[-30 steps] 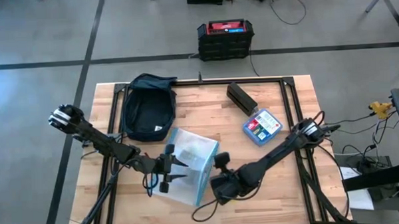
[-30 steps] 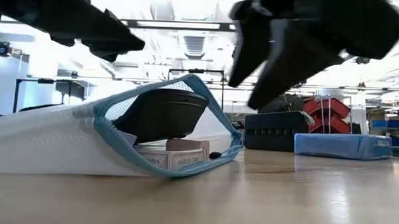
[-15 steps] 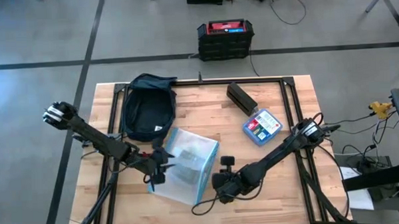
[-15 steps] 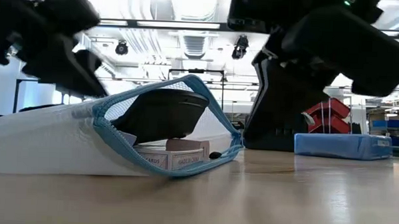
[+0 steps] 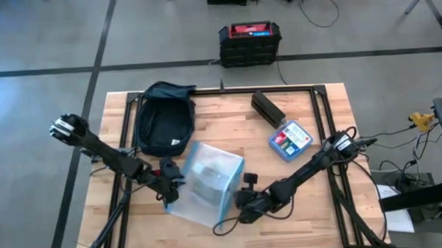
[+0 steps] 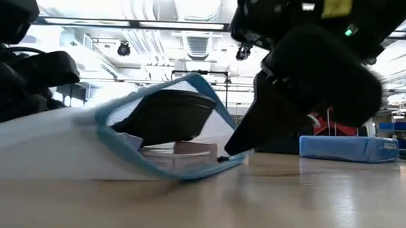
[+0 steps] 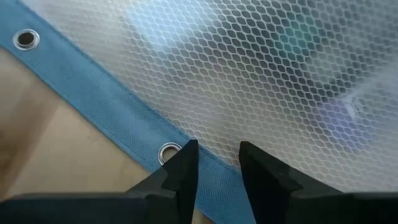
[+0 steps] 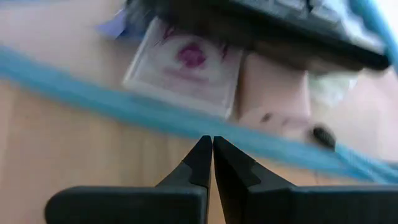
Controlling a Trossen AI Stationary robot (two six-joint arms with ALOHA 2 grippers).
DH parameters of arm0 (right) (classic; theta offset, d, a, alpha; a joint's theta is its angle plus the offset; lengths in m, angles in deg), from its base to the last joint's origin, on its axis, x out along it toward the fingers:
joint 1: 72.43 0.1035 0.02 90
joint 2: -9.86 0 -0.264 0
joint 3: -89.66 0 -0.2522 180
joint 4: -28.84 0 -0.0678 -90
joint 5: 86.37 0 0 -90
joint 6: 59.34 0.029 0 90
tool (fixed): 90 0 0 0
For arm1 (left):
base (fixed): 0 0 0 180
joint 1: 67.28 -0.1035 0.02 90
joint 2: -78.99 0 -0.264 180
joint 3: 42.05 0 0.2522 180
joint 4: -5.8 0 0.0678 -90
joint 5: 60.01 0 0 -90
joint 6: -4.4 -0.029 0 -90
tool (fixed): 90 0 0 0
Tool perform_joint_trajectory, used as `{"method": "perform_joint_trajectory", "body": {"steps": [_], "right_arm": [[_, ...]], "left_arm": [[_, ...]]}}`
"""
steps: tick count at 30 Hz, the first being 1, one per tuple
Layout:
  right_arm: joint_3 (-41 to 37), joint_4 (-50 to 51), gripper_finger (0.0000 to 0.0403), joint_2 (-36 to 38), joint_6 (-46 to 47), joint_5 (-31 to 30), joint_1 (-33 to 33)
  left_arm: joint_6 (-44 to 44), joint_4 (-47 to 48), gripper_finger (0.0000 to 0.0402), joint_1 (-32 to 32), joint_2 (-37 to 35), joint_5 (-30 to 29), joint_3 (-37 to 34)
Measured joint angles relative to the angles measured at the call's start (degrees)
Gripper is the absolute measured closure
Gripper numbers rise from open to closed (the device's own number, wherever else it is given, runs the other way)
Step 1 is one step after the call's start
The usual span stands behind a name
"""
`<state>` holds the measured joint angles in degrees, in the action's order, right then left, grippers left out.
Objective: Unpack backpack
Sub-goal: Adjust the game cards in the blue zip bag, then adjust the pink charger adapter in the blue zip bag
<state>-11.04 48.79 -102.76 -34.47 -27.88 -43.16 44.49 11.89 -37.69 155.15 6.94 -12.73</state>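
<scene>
Backpack [image 5: 162, 119] is seen at the table's [image 5: 312, 209] far left, untouched. A mesh pouch [image 5: 206, 180] lies between both arms. The left gripper [image 7: 214, 163] is parted over its blue hem; the right gripper [image 8: 212, 152] is pinched closed, empty, at its mouth. The low and right wrist views show a dark object [image 6: 169, 116] and boxes [image 6: 181, 152] inside. A blue box [image 5: 289, 140] lies beyond.

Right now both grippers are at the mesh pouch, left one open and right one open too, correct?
Not quite. The right gripper is shut: the right wrist view shows its fingers pressed together at the blue rim of the mesh pouch. The left gripper is open, as the left wrist view shows, at the pouch's blue edge.
</scene>
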Motion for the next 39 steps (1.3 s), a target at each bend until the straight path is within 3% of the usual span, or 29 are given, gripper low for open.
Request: {"method": "perform_joint_trajectory", "body": {"steps": [4, 11, 16, 23, 27, 32, 35, 39], "right_arm": [[-2.6, -6.0, 0.0402, 0.0, -2.1, 0.1, -1.7], [-3.8, -12.6, 0.0403, 0.0, -7.0, 0.6, -4.4], [-2.8, -7.7, 0.0403, 2.2, -8.4, 1.5, -2.1], [-4.0, 4.8, 0.0403, 4.3, -0.3, -2.0, -0.1], [-4.2, 1.9, 0.0403, 1.4, 0.0, -3.1, -2.0], [-3.3, -9.3, 0.0403, -1.7, -8.3, -2.7, -3.3], [-3.0, -6.3, 0.0403, -0.3, -9.1, -3.8, -2.4], [-3.2, 7.9, 0.0403, 2.6, -1.8, -7.6, -0.3]], "left_arm": [[-0.7, -7.1, 0.0293, 0.0, 2.9, 0.0, -1.2], [-1.2, -11.0, 0.0298, 0.0, 5.2, 0.5, -1.2], [-1.0, -11.0, 0.0294, 0.1, 5.2, 0.7, -1.2], [-1.0, -11.6, 0.0298, 0.3, 5.2, 1.1, -1.3], [-1.0, -13.8, 0.0293, 0.4, 5.3, 1.6, -1.4], [-1.9, -15.1, 0.0294, 0.4, 5.0, 2.3, -1.5], [-1.9, -14.7, 0.0297, 0.4, 3.3, 5.0, -1.6], [-1.8, -14.7, 0.0297, 0.5, -0.9, 9.9, -1.4]]}}
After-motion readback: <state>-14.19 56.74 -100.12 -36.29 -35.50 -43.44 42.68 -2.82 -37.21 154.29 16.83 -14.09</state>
